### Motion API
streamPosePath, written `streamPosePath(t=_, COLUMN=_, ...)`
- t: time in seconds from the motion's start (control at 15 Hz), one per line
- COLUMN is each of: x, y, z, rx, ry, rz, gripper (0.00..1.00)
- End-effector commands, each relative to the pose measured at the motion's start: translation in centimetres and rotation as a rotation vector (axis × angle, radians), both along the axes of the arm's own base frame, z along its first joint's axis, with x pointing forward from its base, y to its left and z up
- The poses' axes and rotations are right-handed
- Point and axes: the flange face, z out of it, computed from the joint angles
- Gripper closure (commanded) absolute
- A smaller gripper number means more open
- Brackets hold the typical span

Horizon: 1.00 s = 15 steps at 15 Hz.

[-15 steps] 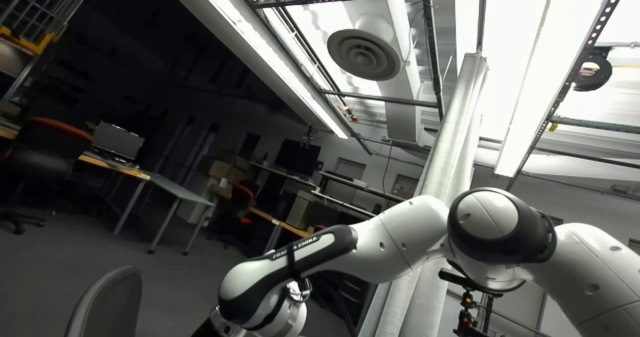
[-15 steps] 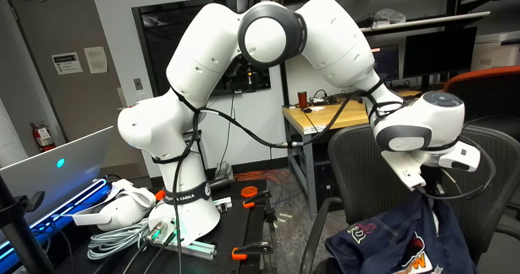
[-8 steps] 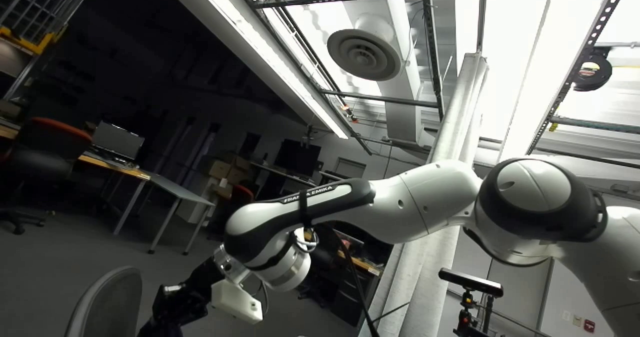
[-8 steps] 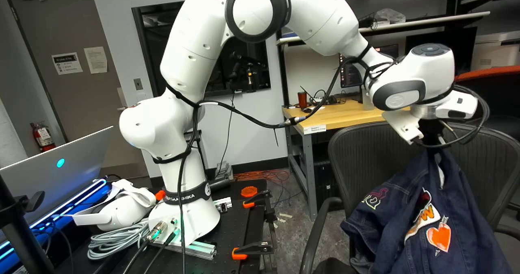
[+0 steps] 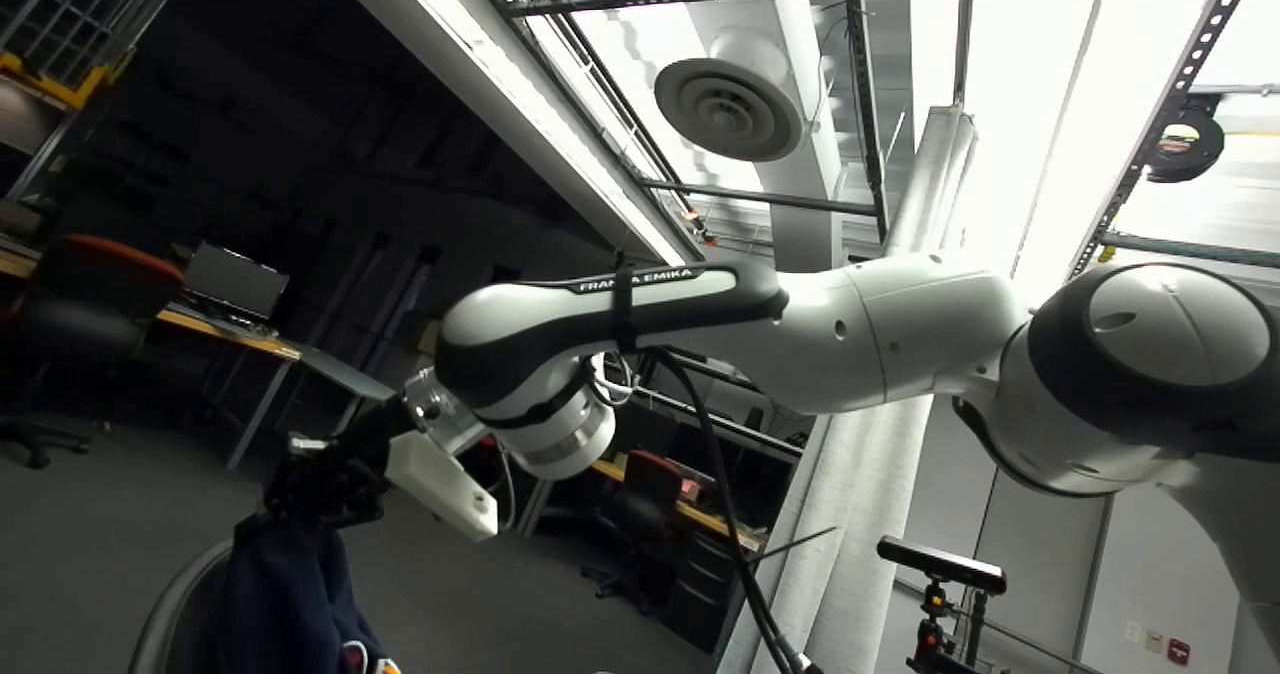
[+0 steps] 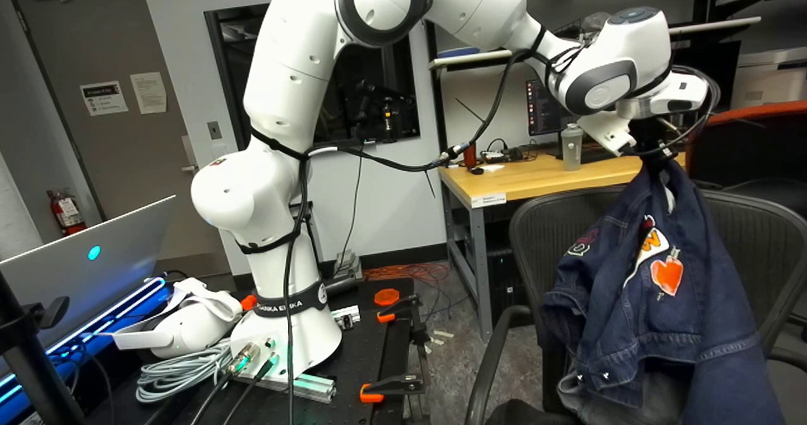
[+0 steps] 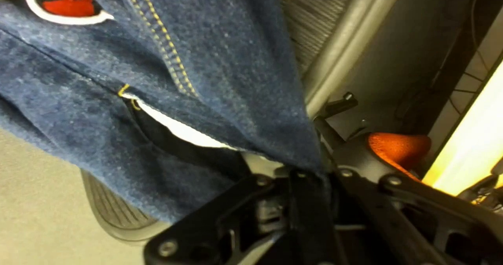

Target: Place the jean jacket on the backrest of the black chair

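The jean jacket, dark blue denim with an orange-red heart patch and a white-and-orange patch, hangs from my gripper. It also shows in an exterior view and in the wrist view. My gripper is shut on its upper edge, also in the wrist view; the fingertips are partly covered by cloth. The gripped part is above the top rim of the black chair's backrest; the jacket hangs in front of the mesh and hides its middle. The backrest rim shows in the wrist view.
The chair's armrest stands between the jacket and the robot's table. Behind the chair are a wooden desk, a shaker bottle and an orange-topped chair. A cable loops along the arm.
My gripper has risen and moved slightly toward the robot base, lifting the jacket. The gripped part went from below the backrest's top rim to above it. The grip stays shut.
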Motion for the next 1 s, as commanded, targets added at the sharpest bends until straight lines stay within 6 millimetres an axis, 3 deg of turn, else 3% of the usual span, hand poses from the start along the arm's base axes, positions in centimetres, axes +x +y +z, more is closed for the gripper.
streamPosePath(t=0.0, x=1.2, y=6.0, z=5.9, rx=0.048, ry=-0.048, rz=0.039, gripper=0.98)
streamPosePath(t=0.47, x=1.5, y=14.7, z=11.3, rx=0.092, ry=-0.133, rz=0.169, gripper=0.98)
streamPosePath(t=0.93, x=-0.5, y=24.7, z=13.5, rx=0.158, ry=-0.206, rz=0.302, gripper=0.98)
